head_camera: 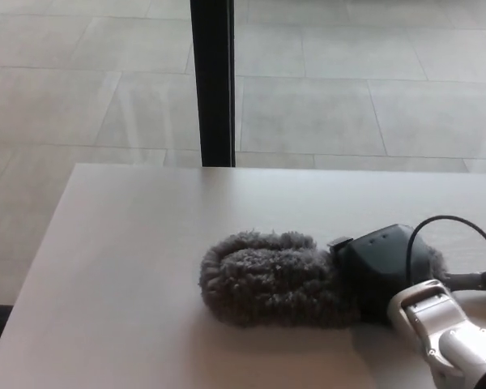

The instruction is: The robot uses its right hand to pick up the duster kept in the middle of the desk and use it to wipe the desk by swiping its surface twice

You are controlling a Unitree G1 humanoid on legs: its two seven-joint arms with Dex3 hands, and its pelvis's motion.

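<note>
On the tabletop [130,267] the duster [267,279] lies lengthwise toward the left edge, its right end held in the right hand [385,267].

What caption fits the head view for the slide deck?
Right hand presses the grey fluffy duster flat on the white desk mid-wipe.

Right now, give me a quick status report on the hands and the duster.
Right hand shut on duster. Duster flat on the desk, mid-desk. Left hand not in view. Nothing in the way.
</note>
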